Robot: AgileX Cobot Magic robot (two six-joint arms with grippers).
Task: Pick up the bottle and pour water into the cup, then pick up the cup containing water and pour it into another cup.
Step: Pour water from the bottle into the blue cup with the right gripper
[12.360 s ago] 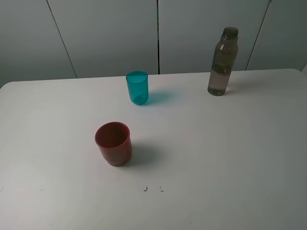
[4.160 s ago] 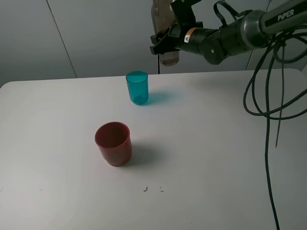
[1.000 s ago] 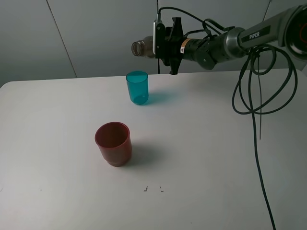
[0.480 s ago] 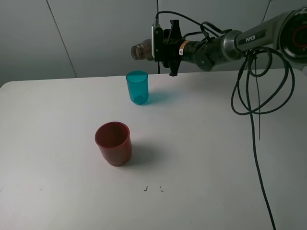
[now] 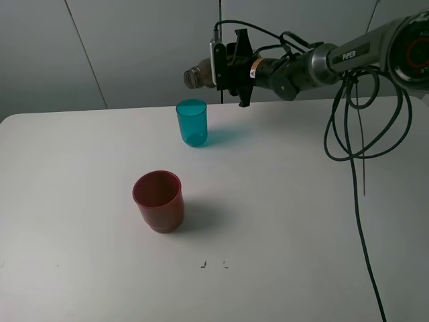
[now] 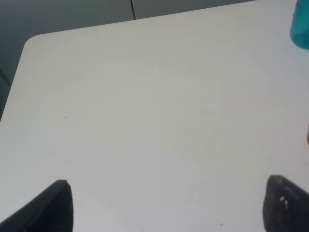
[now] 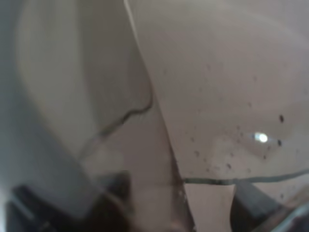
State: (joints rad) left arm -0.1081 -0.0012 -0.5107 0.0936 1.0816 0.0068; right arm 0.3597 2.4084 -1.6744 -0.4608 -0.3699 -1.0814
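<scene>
Right gripper [image 5: 226,66] is up above the back of the tabletop [image 5: 301,201], clamped tight around the bottle [image 5: 196,76]. The bottle lies tipped on its side, open neck pointing toward the left arm's side. The mouth hangs above the teal cup [image 5: 192,123], though whether it is straight over the rim or slightly behind is hard to judge from this angle. The right wrist view is filled by a blurred, close wall of smoky plastic. The red cup [image 5: 159,200] stands upright nearer the front, apart from the teal one. The left gripper [image 6: 169,208] hangs over bare tabletop, its 2 fingertips [image 6: 53,205] spread wide, holding nothing.
</scene>
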